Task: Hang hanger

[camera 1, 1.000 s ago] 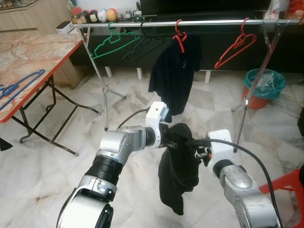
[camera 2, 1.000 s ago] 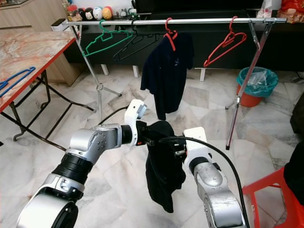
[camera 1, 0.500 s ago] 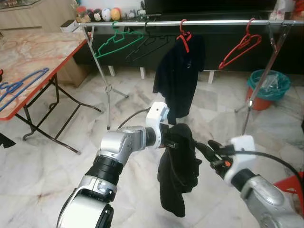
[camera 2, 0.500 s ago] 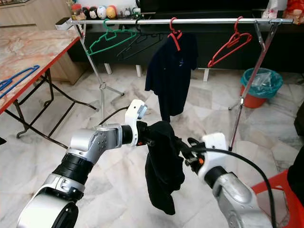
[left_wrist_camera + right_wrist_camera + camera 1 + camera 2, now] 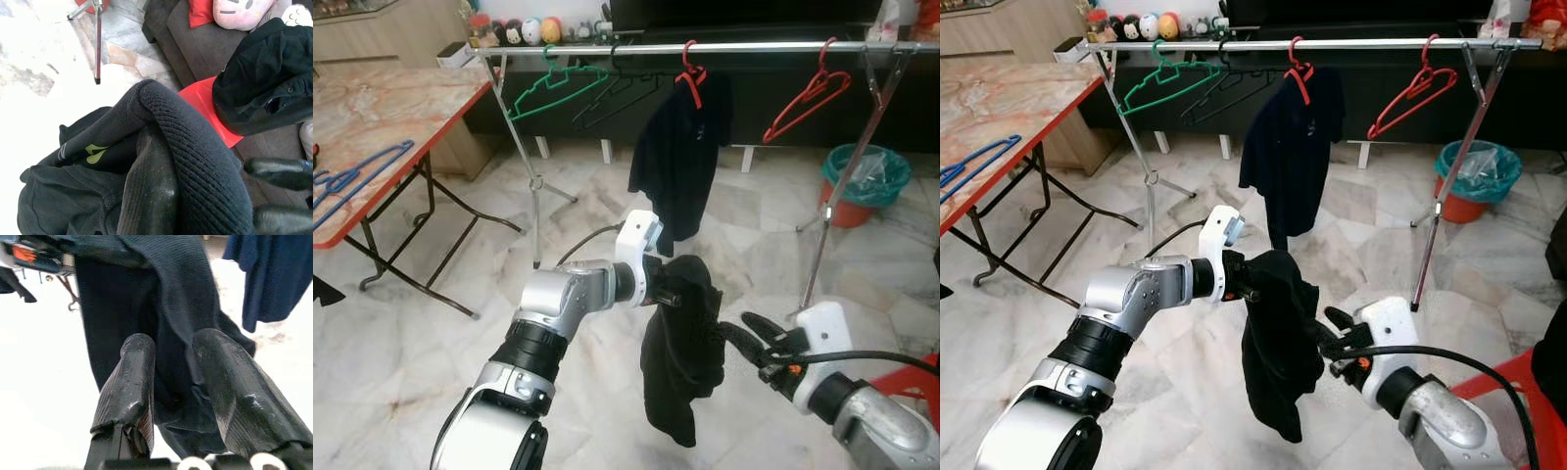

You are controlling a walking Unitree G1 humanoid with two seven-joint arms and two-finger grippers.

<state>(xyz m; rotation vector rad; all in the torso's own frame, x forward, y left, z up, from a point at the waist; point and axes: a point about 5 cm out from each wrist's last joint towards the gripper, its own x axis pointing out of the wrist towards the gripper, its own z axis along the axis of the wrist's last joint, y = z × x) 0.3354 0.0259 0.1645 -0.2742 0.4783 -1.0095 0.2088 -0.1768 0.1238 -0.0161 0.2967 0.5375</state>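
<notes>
Black garment [image 5: 680,352] hangs limp from left pincer [image 5: 674,293], clamped on bunched upper fold; hanger inside not discernible. Cloth judged soft, light, slippy, best held at thick collar ridge. Right pincer [image 5: 751,335], fingers [image 5: 128,377] spread apart, sits just beside garment's lower drape. Rail [image 5: 754,47] stands well beyond, red hanger [image 5: 806,93] free.

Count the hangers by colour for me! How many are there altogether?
Red hangers: 2
Green hangers: 1
Black hangers: 1
Blue hangers on the table: 1
Total: 5
</notes>
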